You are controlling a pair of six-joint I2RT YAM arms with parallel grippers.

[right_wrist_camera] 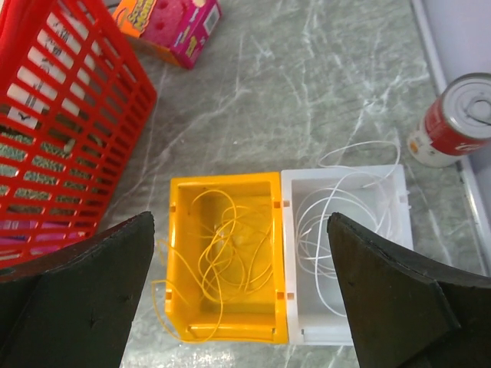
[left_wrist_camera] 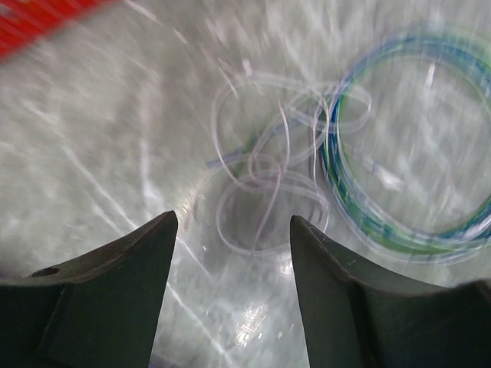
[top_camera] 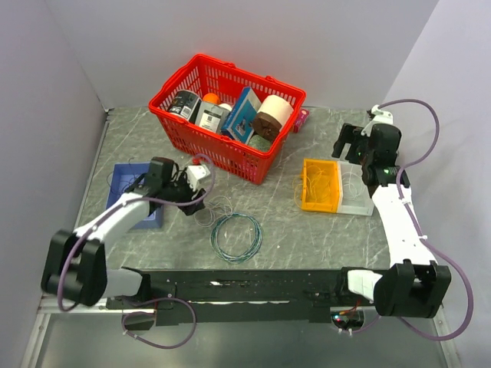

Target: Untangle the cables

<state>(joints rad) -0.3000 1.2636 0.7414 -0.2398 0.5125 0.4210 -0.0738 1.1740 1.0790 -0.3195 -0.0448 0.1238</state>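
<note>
A loose tangle of pale purple wire point(left_wrist_camera: 265, 172) lies on the grey table, just ahead of my open, empty left gripper point(left_wrist_camera: 232, 222); that view is motion-blurred. From above, this tangle point(top_camera: 212, 207) sits between my left gripper point(top_camera: 201, 188) and the teal ring point(top_camera: 236, 236). Thin black wire point(top_camera: 123, 180) lies on the blue tray point(top_camera: 123, 201). Yellow wire point(right_wrist_camera: 222, 245) lies in the yellow bin point(right_wrist_camera: 180, 261) and trails over its left edge. White wire point(right_wrist_camera: 337, 222) lies in the white bin point(right_wrist_camera: 399, 207). My right gripper point(right_wrist_camera: 239, 222) hangs open and empty above both bins.
A red basket point(top_camera: 222, 115) full of goods stands at the back centre, close to my left gripper. A pink box point(right_wrist_camera: 169, 23) lies behind the bins. A soup can point(right_wrist_camera: 460, 119) stands by the right wall. The teal ring also shows in the left wrist view point(left_wrist_camera: 414, 230).
</note>
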